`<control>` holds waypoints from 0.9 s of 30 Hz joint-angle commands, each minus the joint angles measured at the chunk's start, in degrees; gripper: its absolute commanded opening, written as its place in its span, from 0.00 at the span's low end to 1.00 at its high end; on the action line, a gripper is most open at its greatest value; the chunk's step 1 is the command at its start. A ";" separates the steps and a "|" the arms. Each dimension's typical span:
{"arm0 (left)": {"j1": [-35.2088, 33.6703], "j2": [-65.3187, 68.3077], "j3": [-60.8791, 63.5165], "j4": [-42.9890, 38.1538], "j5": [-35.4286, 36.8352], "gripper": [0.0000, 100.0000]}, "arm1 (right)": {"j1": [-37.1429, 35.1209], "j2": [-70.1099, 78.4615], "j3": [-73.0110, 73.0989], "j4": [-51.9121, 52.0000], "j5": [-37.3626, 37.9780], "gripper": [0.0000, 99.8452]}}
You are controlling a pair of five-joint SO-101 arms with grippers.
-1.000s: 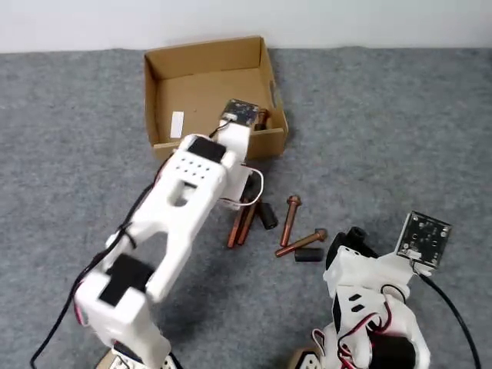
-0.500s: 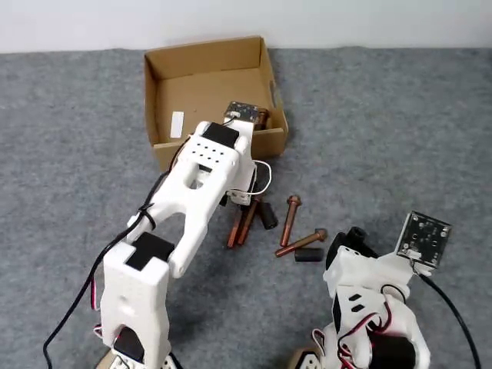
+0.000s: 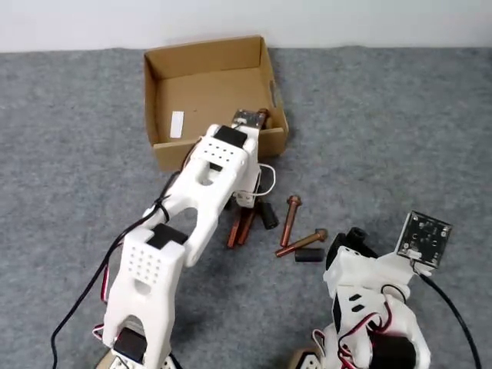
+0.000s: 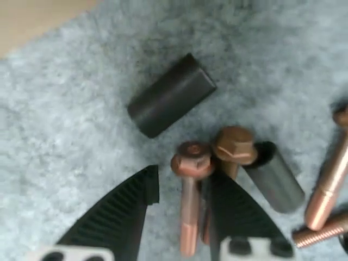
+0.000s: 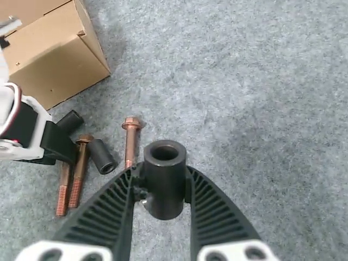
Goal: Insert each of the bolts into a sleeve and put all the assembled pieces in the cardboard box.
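lowering over the last second, your left arm (image 3: 207,181) is swinging its wrist away from the cardboard box (image 3: 207,92), near the table's (image 3: 384,115) far edge, and down onto the loose bolts mid-table. the left jaws are standing spread either side of one bolt (image 4: 189,190), with a second bolt (image 4: 235,147) touching it and a sleeve (image 4: 274,182) just beside. another sleeve (image 4: 171,103) is lying apart. this is looking like the start of a pick-up.

your right arm (image 3: 369,292) is keeping still toward the near edge, the right jaws pinching an upright sleeve (image 5: 165,176), bore up.

in the high view the left arm is covering its own jaws and the bolt heads. you are not seeing whether the tips are touching the table. a copper piece (image 3: 262,118) at the box's near corner is half hidden.
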 commanded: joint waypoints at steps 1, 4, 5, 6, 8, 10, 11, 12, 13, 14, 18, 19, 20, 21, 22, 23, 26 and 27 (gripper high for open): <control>0.26 1.41 -2.15 0.53 0.44 0.08 | 0.48 0.04 -0.44 -0.48 0.44 0.01; 0.53 2.90 -2.15 0.97 0.53 0.00 | 0.48 0.04 -0.35 -0.48 0.44 0.01; 0.53 2.99 -2.33 1.58 0.62 0.01 | 0.48 0.04 -0.35 -0.48 0.44 0.01; 0.53 2.99 -2.59 2.20 0.62 0.00 | 0.48 0.04 -0.35 -0.48 0.44 0.01; 0.53 2.81 -3.65 3.52 0.79 0.00 | 0.40 0.04 -0.35 -0.48 0.44 0.01; 0.53 1.67 -5.49 6.07 2.46 0.00 | 0.40 0.04 -0.35 -0.48 0.44 0.01; 0.53 0.70 -6.46 7.30 3.34 0.00 | 0.31 0.04 -0.35 -0.48 0.44 0.01; 0.53 -0.44 -7.52 8.53 3.96 0.00 | 0.31 0.04 -0.35 -0.48 0.44 0.01; 0.53 -1.76 -8.31 9.67 4.13 0.00 | 0.22 0.04 -0.35 -0.48 0.53 0.01; 0.53 -3.34 -8.84 10.55 4.22 0.00 | 0.22 0.04 -0.35 -0.48 0.53 0.01; 0.53 -10.73 -8.40 12.66 4.31 0.00 | 0.22 -0.04 -0.35 -0.48 0.70 0.01; 0.53 -12.84 -7.87 13.01 4.31 0.00 | 0.13 -0.04 -0.35 -0.48 0.70 0.01; 0.53 -14.95 -6.90 13.10 4.31 0.00 | 0.13 -0.04 -0.35 -0.48 0.70 0.01; 0.53 -17.32 -5.32 12.92 4.31 0.00 | 0.13 -0.04 -0.44 -0.40 0.70 0.01; 0.53 -19.60 -3.56 12.84 4.31 0.00 | 0.13 -0.04 -0.53 -0.40 0.70 0.01; 0.53 -21.98 -1.80 12.66 4.31 0.00 | 0.13 -0.04 -0.62 -0.31 0.70 0.01; 0.53 -29.36 3.47 11.78 5.63 0.00 | -0.04 -0.57 -0.88 -0.13 0.70 0.01; 0.53 -31.91 5.23 11.60 6.07 0.00 | -0.84 -1.71 -0.88 -0.04 0.79 0.01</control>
